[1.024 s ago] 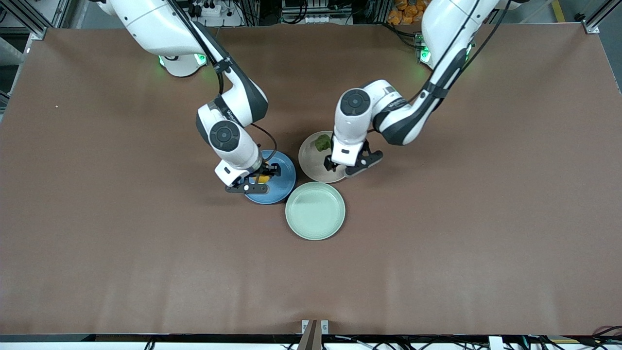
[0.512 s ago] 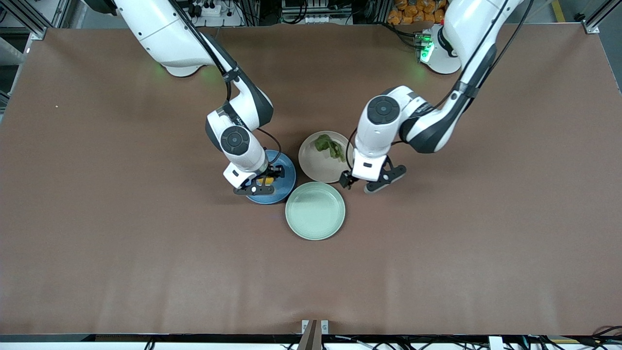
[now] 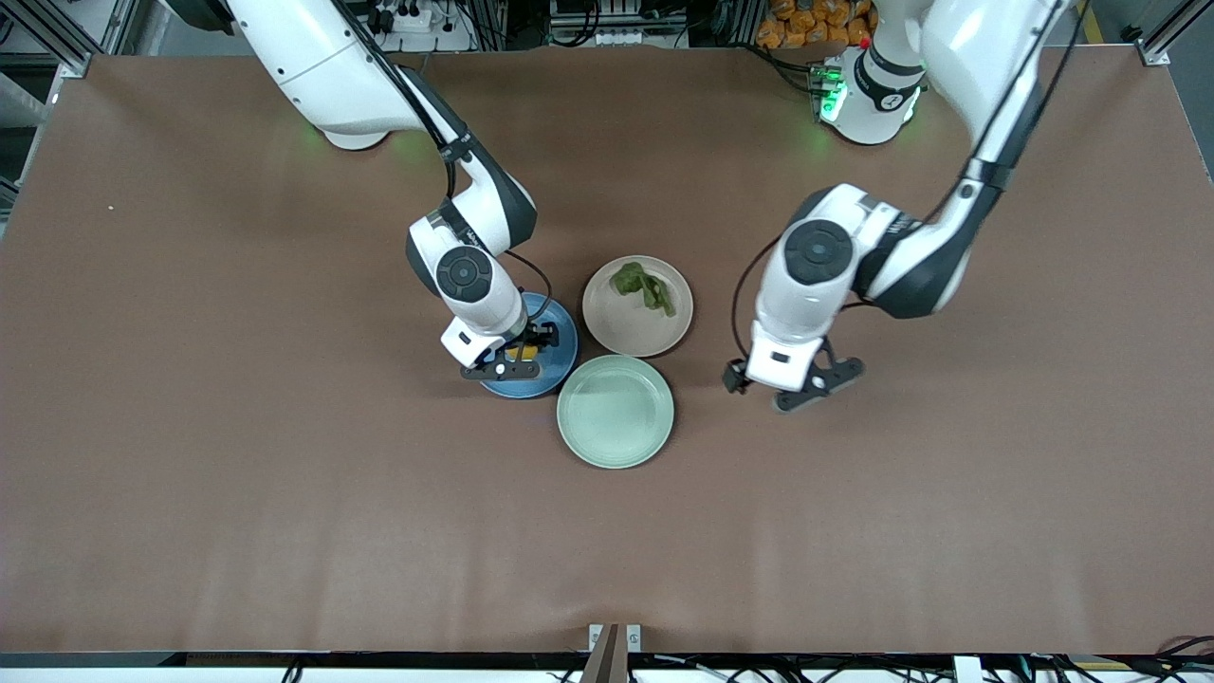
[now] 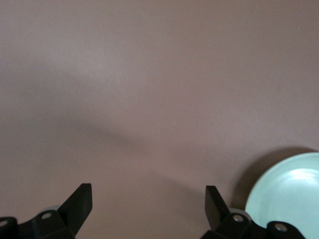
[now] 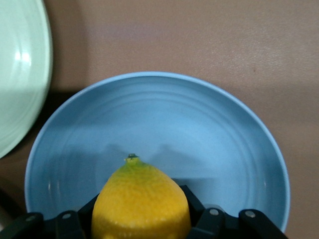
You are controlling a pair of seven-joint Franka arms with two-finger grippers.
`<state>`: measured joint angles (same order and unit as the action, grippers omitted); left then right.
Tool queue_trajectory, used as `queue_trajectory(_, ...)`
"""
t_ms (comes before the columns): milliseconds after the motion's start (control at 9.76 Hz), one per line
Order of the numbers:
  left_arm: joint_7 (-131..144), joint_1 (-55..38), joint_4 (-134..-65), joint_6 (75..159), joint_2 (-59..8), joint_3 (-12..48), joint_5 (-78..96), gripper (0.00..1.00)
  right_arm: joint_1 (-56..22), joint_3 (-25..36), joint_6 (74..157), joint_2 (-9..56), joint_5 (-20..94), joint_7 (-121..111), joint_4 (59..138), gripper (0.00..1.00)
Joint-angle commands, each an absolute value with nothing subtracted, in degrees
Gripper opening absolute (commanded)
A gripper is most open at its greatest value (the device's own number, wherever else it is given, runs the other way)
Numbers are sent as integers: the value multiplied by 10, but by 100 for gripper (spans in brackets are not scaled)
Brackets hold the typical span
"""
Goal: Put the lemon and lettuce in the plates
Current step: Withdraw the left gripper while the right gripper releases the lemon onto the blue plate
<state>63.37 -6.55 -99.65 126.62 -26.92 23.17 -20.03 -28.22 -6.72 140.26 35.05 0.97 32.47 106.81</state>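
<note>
The yellow lemon (image 5: 140,199) sits between the jaws of my right gripper (image 5: 142,221), which is shut on it low over the blue plate (image 5: 199,129). In the front view that gripper (image 3: 512,359) is over the blue plate (image 3: 561,343), and a bit of the lemon (image 3: 518,352) shows. The dark green lettuce (image 3: 643,285) lies on the beige plate (image 3: 626,330). My left gripper (image 3: 776,384) is open and empty over bare table, beside the plates toward the left arm's end. In the left wrist view the left gripper (image 4: 148,201) shows only brown tabletop between its fingers.
A mint-green plate (image 3: 616,411) lies nearer the front camera, touching the blue and beige plates. It also shows in the left wrist view (image 4: 289,194) and in the right wrist view (image 5: 20,64). A brown mat (image 3: 285,474) covers the table.
My left gripper has moved off the beige plate toward the left arm's end of the table, leaving the lettuce on the plate. My right gripper, with the lemon, has barely shifted over the blue plate.
</note>
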Motion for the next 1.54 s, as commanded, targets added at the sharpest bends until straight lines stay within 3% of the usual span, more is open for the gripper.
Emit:
queue_trajectory(0, 604, -58, -977, 1239, -254, 236, -208, 100, -288, -63, 1413, 360, -1, 326, 1063, 35)
queue_trajectory(205, 559, -46, -960, 1203, -249, 236, -207, 100, -294, -63, 1421, 366, -1, 326, 1067, 38)
queue_trajectory(410, 503, -42, -956, 1167, -245, 236, -206, 100, -294, -63, 1422, 366, 0, 337, 1067, 68)
queue_trajectory(512, 480, -33, -955, 1150, -237, 236, -205, 100, -294, -63, 1423, 366, 0, 344, 1067, 89)
queue_trajectory(615, 456, -29, -955, 1118, -230, 239, -204, 100, -293, -63, 1422, 366, 0, 345, 1066, 100)
queue_trajectory(922, 397, -27, -981, 1066, -187, 232, -154, 100, -286, -63, 1415, 364, 5, 346, 1063, 100)
queue_trajectory(1229, 270, -79, -1054, 1066, -88, 116, -25, 100, -283, -63, 1412, 358, 9, 342, 1057, 100)
queue_trajectory(1434, 223, -73, -1079, 1067, -44, 103, 0, 100, -278, -64, 1404, 353, 11, 341, 1050, 100)
